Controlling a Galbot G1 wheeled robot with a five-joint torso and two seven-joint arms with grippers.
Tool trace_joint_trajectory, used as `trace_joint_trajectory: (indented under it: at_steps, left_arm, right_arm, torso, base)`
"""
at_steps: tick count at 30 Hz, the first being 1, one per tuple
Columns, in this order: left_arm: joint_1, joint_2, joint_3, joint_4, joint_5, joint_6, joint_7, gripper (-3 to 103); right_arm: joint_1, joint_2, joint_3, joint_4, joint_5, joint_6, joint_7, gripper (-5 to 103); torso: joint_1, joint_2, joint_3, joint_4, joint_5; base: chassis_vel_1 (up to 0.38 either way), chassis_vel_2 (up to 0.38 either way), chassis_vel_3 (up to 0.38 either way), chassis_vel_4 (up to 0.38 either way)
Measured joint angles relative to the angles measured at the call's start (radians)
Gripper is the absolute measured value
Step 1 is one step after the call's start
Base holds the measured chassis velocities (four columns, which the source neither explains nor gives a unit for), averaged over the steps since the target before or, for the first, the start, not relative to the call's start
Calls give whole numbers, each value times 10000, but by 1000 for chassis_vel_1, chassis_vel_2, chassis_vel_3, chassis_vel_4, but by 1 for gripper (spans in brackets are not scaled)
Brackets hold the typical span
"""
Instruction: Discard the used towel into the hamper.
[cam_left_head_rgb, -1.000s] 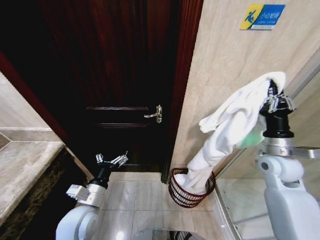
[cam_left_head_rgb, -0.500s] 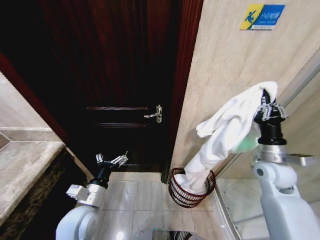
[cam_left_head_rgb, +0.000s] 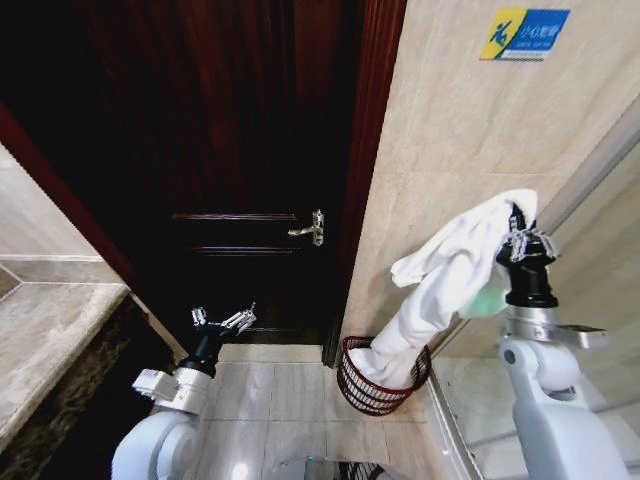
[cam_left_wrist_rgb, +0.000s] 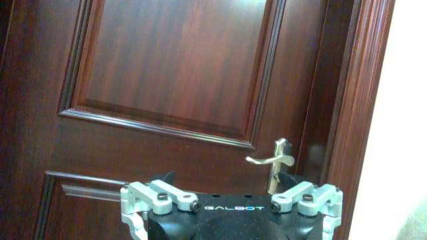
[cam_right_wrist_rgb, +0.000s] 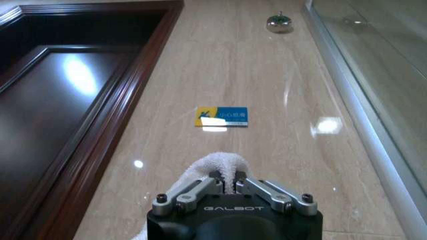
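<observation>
Dark wooden door (cam_left_head_rgb: 230, 130) fills the middle of the head view, with a metal lever handle (cam_left_head_rgb: 311, 229) near its right edge; the same handle (cam_left_wrist_rgb: 275, 162) appears in the left wrist view just above that arm's gripper body. Beige tiled wall (cam_left_head_rgb: 450, 130) stands to the door's right and carries a small blue and yellow sign (cam_left_head_rgb: 523, 33), seen again as a sign (cam_right_wrist_rgb: 222, 116) in the right wrist view. White towel (cam_left_head_rgb: 440, 290) hangs in a long fold, its top end pinched between the closed fingers of the right gripper (cam_left_head_rgb: 518, 238), its lower end resting inside the hamper (cam_left_head_rgb: 352, 385). This reddish-brown wire basket sits on the floor at the foot of the wall, just beside the door frame. Left gripper (cam_left_head_rgb: 222, 321), fingers spread apart, is parked low before the door, well apart from the hamper.
</observation>
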Motion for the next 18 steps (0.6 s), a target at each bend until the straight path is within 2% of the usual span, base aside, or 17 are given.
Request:
trace_joint_trajectory:
  at_steps: [18]
  left_arm:
    - [0,0,0,0,0,0,0,100]
  right_arm:
    - [-728,631,-201,-333,-293,492,-339,5]
  torso:
    - [0,0,0,0,0]
  base:
    - [0,0,0,0]
